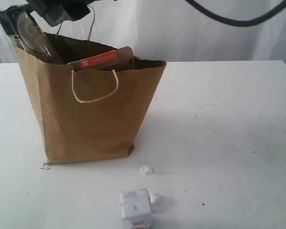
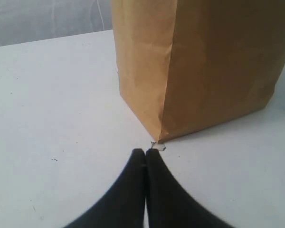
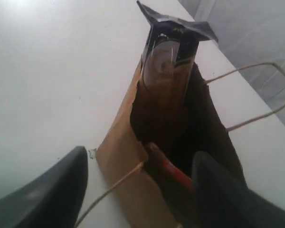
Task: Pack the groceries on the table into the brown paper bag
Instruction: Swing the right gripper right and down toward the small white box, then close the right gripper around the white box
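White table [image 1: 229, 119], packing well along, one carton left out.
I see the long spaghetti packet [image 3: 168, 61] and brown orange-labelled pouch [image 1: 105, 59] standing in the brown paper bag [image 1: 90, 119]; the white carton [image 1: 136, 212] waits outside. My right gripper [image 3: 140, 159] hangs spread and empty over the bag's mouth, with the pouch between its fingers and the packet beyond. My left gripper [image 2: 145, 153] is pressed together, its tips held well above the table.

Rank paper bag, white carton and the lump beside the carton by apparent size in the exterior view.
1. paper bag: clearly largest.
2. white carton: nearer the camera yet far smaller.
3. lump: smallest.
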{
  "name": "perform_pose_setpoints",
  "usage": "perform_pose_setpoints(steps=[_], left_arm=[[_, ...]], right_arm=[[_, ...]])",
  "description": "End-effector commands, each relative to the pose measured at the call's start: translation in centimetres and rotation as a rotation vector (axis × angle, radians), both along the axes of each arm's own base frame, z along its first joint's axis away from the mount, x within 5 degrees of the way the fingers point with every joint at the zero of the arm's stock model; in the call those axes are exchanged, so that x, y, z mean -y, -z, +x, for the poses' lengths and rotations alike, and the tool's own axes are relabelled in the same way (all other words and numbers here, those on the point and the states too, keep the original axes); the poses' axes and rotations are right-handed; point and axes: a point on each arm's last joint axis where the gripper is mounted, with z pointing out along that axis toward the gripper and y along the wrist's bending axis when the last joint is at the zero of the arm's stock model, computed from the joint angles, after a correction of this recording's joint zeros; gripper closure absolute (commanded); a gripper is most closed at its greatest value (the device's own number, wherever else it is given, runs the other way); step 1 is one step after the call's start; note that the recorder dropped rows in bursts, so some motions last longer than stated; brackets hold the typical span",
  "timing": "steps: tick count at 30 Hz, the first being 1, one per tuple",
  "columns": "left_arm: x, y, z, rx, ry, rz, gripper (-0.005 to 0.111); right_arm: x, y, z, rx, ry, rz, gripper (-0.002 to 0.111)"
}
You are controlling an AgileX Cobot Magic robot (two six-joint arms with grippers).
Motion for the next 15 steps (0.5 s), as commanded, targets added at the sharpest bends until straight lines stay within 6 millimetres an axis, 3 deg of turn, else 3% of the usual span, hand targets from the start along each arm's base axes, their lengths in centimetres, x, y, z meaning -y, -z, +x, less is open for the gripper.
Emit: perform_pose_setpoints(steps=[1, 9, 15], left_arm=[[0.0, 0.1, 0.0, -0.004, -0.006, -0.011, 0.107], [0.0, 0.1, 0.0, -0.004, -0.006, -0.011, 0.107], [0.0, 0.1, 0.0, -0.004, -0.006, -0.011, 0.107]], right_arm=[[1.8, -0.7, -1.6, -0.048, -0.007, -0.072, 0.049], [3.5, -1.1, -3.3, -0.105, -0.004, -0.126, 0.049], [4.6, 1.4, -4.6, -0.171, 0.005, -0.191, 0.049]])
